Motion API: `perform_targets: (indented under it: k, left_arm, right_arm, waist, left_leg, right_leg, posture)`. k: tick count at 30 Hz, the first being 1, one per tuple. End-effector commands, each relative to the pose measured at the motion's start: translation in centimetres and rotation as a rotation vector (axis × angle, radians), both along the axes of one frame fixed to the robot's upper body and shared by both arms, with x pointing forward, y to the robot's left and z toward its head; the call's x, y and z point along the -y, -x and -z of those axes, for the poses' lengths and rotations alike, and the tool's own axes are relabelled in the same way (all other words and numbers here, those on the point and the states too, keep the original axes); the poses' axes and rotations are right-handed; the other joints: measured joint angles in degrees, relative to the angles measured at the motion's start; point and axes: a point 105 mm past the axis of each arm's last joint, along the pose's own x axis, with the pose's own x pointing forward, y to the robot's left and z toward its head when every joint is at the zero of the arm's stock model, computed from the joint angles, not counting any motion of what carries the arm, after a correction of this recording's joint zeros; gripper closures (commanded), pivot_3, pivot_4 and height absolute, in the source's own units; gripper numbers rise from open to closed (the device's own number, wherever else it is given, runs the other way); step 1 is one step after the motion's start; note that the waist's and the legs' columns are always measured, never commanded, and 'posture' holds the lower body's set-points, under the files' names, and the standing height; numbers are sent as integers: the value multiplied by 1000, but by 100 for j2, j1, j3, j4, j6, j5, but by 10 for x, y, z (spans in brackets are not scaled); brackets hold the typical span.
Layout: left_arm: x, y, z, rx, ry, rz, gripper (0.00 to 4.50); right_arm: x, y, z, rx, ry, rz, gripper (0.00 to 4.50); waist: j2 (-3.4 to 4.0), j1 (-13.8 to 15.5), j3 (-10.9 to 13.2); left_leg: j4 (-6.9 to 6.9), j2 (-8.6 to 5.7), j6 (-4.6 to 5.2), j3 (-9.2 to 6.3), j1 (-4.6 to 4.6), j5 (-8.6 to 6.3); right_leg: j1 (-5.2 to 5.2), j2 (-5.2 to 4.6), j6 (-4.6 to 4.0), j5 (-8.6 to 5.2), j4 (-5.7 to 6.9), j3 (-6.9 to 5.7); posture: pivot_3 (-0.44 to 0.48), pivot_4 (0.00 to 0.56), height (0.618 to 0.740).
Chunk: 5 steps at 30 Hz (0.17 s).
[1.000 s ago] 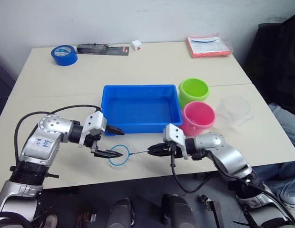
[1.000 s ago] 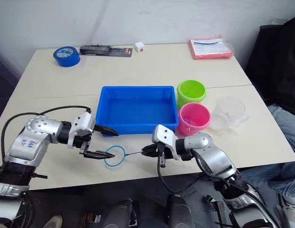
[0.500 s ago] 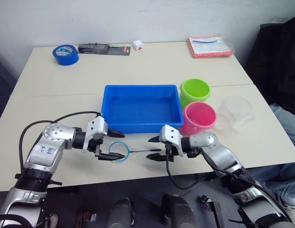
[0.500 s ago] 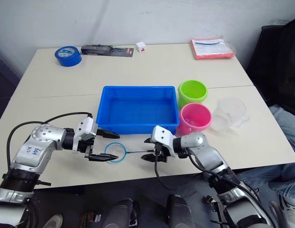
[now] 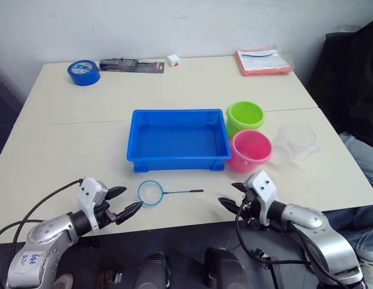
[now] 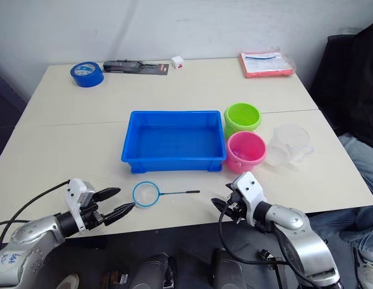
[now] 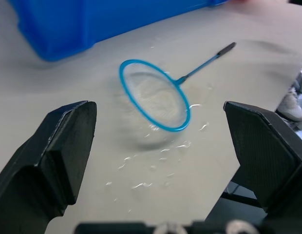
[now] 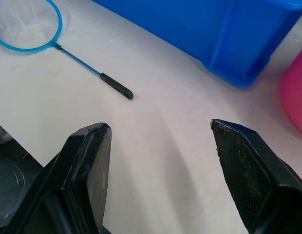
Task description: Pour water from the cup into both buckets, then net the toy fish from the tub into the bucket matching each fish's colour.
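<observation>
The net (image 5: 151,193), a blue ring with a thin blue handle with a black grip, lies flat on the table just in front of the blue tub (image 5: 174,162), and nothing holds it. My left gripper (image 5: 130,199) is open at the table's front edge, left of the ring (image 7: 156,97). At the front edge beyond the handle's end (image 8: 117,88), my right gripper (image 5: 228,194) is open and holds nothing. The green bucket (image 5: 245,115) and the pink bucket (image 5: 250,150) stand right of the tub, with the clear cup (image 5: 298,141) beside them. The toy fish are out of view.
At the table's far side lie a blue tape roll (image 5: 83,71), a black tool pack (image 5: 131,62), a small white box (image 5: 172,59) and a pink packet (image 5: 263,60). Water drops (image 7: 160,151) lie around the net. A dark bag and a person's leg (image 5: 361,159) are at the right.
My right gripper opened and let go of the net's handle. Both arms drew back to the table's front edge, and the net now lies loose on the table.
</observation>
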Motion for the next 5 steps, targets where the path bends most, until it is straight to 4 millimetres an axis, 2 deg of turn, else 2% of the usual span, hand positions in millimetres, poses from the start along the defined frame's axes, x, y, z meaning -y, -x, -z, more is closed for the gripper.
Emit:
perform_targets:
  k: [1, 5]
  left_arm:
    - [-4, 8, 2, 31, -4, -66, 0]
    - [-4, 8, 2, 44, 8, -70, 0]
  right_arm:
    - [3, 6, -8, 24, -9, 17, 13]
    - [2, 10, -7, 14, -5, 0, 13]
  waist:
    - [7, -8, -10]
    - [7, -8, -10]
  left_leg:
    - [-1, 1, 2, 0, 2, -6]
    - [1, 2, 4, 3, 4, -12]
  right_leg:
    - [2, 0, -2, -1, -3, 1]
    - [3, 3, -7, -4, -5, -1]
  posture:
    - [0, 150, 737]
    - [0, 150, 737]
